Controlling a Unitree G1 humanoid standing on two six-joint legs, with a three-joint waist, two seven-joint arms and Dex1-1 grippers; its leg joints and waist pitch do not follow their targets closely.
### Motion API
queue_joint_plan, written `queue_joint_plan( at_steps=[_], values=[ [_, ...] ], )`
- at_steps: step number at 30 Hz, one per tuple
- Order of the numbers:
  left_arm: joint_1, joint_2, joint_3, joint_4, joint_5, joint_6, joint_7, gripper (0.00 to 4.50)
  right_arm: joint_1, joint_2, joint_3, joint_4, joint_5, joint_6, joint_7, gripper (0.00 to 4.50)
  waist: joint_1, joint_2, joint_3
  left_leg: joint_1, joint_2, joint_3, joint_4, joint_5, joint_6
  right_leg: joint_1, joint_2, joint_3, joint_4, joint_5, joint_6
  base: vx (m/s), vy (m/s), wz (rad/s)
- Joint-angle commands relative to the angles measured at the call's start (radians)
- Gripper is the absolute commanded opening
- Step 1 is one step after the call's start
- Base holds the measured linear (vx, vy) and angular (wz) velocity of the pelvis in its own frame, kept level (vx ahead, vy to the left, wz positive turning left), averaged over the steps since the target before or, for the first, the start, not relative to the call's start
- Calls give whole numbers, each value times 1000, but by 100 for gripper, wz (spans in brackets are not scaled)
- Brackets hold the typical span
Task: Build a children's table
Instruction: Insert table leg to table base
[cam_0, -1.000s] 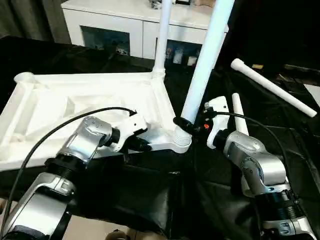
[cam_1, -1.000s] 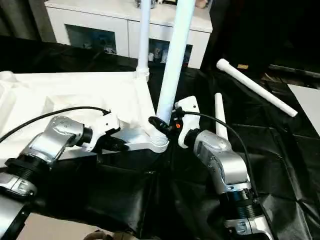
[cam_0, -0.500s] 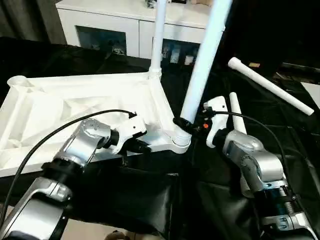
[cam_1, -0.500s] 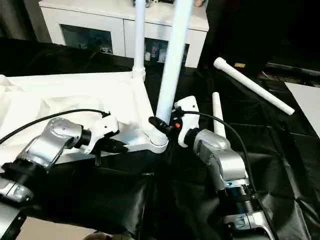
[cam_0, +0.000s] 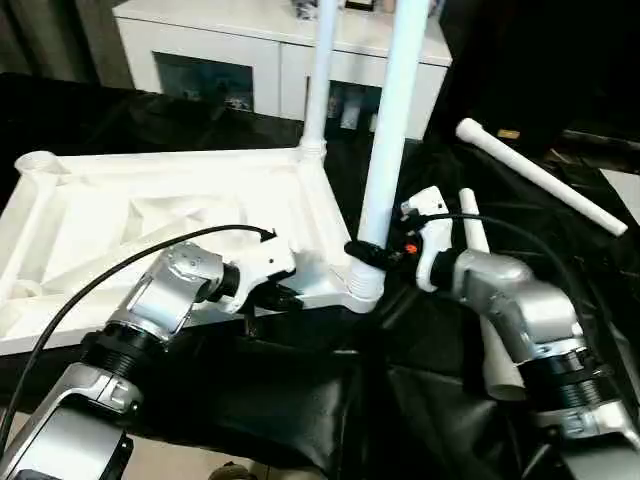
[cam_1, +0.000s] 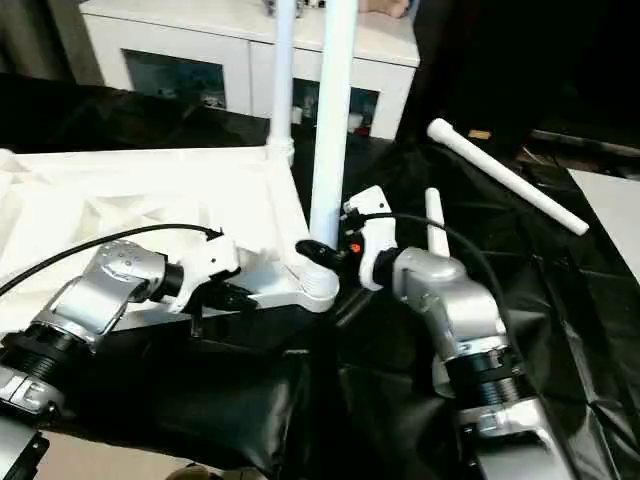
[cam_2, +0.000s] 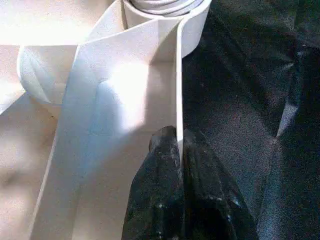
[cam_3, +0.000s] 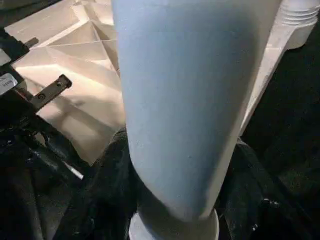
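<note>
With the upturned tabletop (cam_0: 150, 215) on the black-draped surface (cam_0: 300, 390), the left gripper (cam_2: 179, 150) pinched its rim while the right gripper (cam_0: 362, 250) clasped the near-corner leg (cam_0: 385, 130) low down, so a tilted leg could probably cross-thread or jam in its socket.

1. The two upright legs (cam_0: 392, 120) run off the top edge, so their ends are unseen.
2. The right tool (cam_0: 366, 251) is partly hidden behind the nearer leg.
3. The tabletop's (cam_0: 120, 215) near rim is covered by the left forearm (cam_0: 150, 310).
</note>
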Motion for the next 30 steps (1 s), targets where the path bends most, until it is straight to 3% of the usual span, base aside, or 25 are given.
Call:
queue_joint_plan(
  at_steps=[1,11,13,14,16,23,30],
  values=[
    [15,-4,-16,-15,6,6,-3,0,21,-24,46,23,-14,76,29,186,1,7,-63,20,39,-11,-73,-231,-18,41,-82,43,-68,-205,-182,0,0,0],
    [11,-7,-14,-14,6,-1,16,0,36,21,18,82,-28,60,-40,186,0,7,-62,22,40,-14,-76,-270,-37,37,-84,43,-74,-256,-170,0,0,0],
    [9,-11,-8,-8,6,-3,28,0,45,46,-19,97,-17,27,-70,186,-1,8,-61,24,40,-15,-78,-295,-44,33,-86,43,-77,-278,-168,0,0,0],
    [9,-18,3,-4,0,-2,44,0,58,72,-72,111,9,9,-100,186,-1,8,-61,24,41,-15,-78,-303,-46,33,-85,43,-77,-284,-166,0,0,0],
    [11,-23,12,-6,-5,-1,55,0,75,83,-100,115,22,-11,-115,186,-1,8,-61,27,41,-17,-79,-332,-50,32,-86,42,-81,-315,-163,0,0,0],
    [26,-30,38,-25,-24,11,75,0,150,103,-146,98,48,-84,-110,186,0,9,-61,25,42,-18,-81,-341,-43,32,-86,44,-83,-309,-161,0,0,0],
    [40,-40,71,-49,-50,33,110,0,230,128,-189,108,46,-233,-120,186,-1,12,-59,23,41,-18,-83,-351,-32,30,-86,43,-88,-347,-156,0,0,0]
  ],
)
